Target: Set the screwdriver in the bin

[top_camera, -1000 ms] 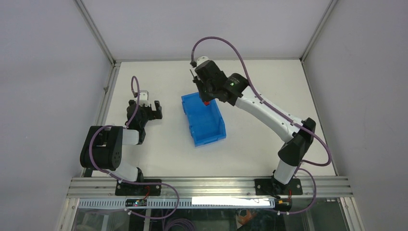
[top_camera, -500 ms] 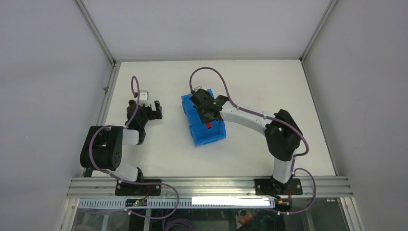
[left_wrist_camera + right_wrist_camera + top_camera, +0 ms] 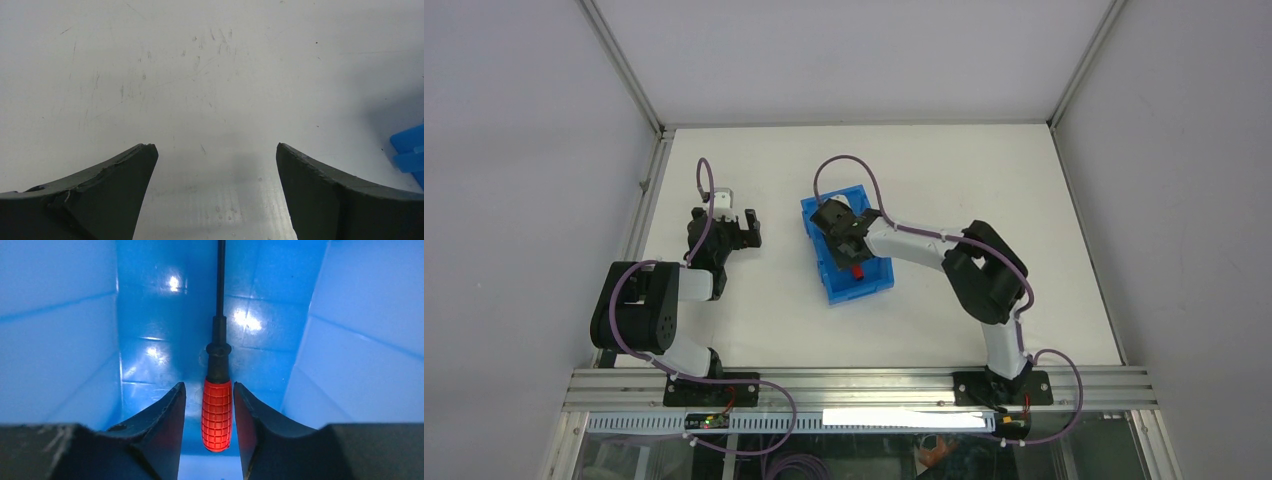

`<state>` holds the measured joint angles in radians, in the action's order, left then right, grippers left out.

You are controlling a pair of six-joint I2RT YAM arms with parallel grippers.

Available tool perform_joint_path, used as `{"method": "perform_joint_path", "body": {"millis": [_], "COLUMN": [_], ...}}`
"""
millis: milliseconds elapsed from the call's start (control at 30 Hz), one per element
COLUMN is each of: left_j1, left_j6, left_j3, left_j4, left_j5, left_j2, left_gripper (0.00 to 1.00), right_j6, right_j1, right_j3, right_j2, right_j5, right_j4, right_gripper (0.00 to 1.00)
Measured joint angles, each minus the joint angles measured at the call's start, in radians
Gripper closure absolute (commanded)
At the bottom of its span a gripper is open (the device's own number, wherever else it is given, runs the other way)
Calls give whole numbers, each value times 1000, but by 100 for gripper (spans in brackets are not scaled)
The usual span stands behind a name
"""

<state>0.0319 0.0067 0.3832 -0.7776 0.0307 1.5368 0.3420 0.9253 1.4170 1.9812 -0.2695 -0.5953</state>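
The screwdriver (image 3: 217,415), red handle and thin dark shaft, lies inside the blue bin (image 3: 60,340), shaft pointing away from the wrist camera. My right gripper (image 3: 208,390) is down inside the bin with its fingers on either side of the handle; a blue gap shows on each side, so it is open. In the top view the right gripper (image 3: 848,245) is over the bin (image 3: 815,213), with the red handle (image 3: 857,271) showing just beyond it. My left gripper (image 3: 736,228) is open and empty over the table, left of the bin.
The bin's walls stand close on both sides of the right fingers. A corner of the bin (image 3: 410,150) shows at the right edge of the left wrist view. Aluminium frame rails run along the table's left and near edges.
The right arm has swung from above the bin's far end down into the bin, carrying the screwdriver toward the near side. The left arm has not moved.
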Motion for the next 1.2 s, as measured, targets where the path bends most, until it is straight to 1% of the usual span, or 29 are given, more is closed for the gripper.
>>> {"method": "perform_joint_path", "body": {"millis": [67, 133, 267, 333, 367, 400, 433, 533, 600, 700, 800, 967, 1067, 1200], "left_j1": [0, 0, 0, 0, 0, 0, 0, 0, 0, 0, 0, 0, 0, 0], "left_j6": [0, 0, 0, 0, 0, 0, 0, 0, 0, 0, 0, 0, 0, 0], "left_j3": [0, 0, 0, 0, 0, 0, 0, 0, 0, 0, 0, 0, 0, 0], "left_j4": [0, 0, 0, 0, 0, 0, 0, 0, 0, 0, 0, 0, 0, 0], "left_j5": [0, 0, 0, 0, 0, 0, 0, 0, 0, 0, 0, 0, 0, 0], "left_j2": [0, 0, 0, 0, 0, 0, 0, 0, 0, 0, 0, 0, 0, 0], "left_gripper": [1, 1, 1, 1, 1, 1, 1, 1, 1, 1, 1, 1, 1, 1], "right_j6": [-2, -6, -31, -54, -63, -78, -83, -110, -117, -124, -124, -119, -108, -105], "right_j1": [2, 4, 5, 5, 3, -2, -6, -55, -119, -282, -481, -721, -785, -798], "right_j3": [24, 61, 125, 145, 149, 150, 150, 132, 89, -9, -109, -208, -234, -276], "right_j2": [0, -6, -66, -127, -154, -197, -226, -329, -401, -519, -625, -742, -772, -788], "right_j5": [-13, -31, -69, -100, -112, -126, -135, -149, -148, -135, -110, -70, -50, -27], "right_j4": [-16, -35, -56, -57, -57, -57, -59, -62, -65, -69, -87, -128, -143, -147], "right_gripper": [57, 52, 39, 27, 10, 3, 1, 1, 1, 1, 1, 1, 1, 1]}}
